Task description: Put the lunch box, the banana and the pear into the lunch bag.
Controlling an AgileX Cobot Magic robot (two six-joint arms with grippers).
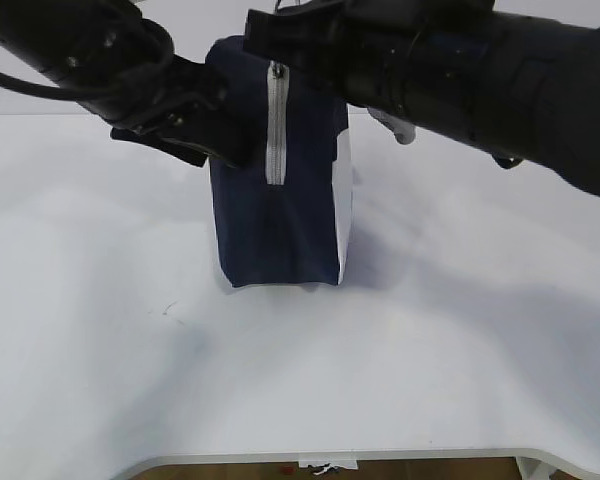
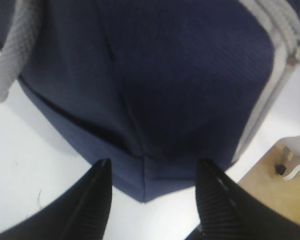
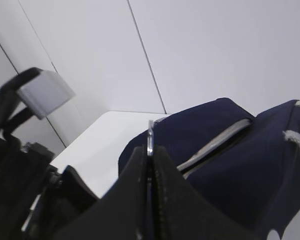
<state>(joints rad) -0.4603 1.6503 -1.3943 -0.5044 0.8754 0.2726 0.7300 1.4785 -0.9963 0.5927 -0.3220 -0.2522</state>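
The navy lunch bag (image 1: 270, 220) stands upright on the white table, its grey zipper (image 1: 276, 125) running down the near face and a white side panel (image 1: 346, 190) on its right. My right gripper (image 3: 150, 150) is shut on the zipper's metal ring pull (image 3: 150, 134) at the top of the bag (image 3: 225, 165). It also shows in the exterior view (image 1: 278, 55). My left gripper (image 2: 152, 172) is open, its fingers (image 2: 97, 192) standing either side of an upper corner of the bag (image 2: 165, 85). It sits against the bag's upper left in the exterior view (image 1: 220, 140). The lunch box, banana and pear are out of view.
A grey webbing handle (image 2: 15, 55) hangs on the bag's side. The table's front edge (image 1: 330, 458) is near the bottom of the exterior view. Wooden floor (image 2: 270, 185) and a white table foot (image 2: 297, 162) show past the table's edge. A pale wall stands behind.
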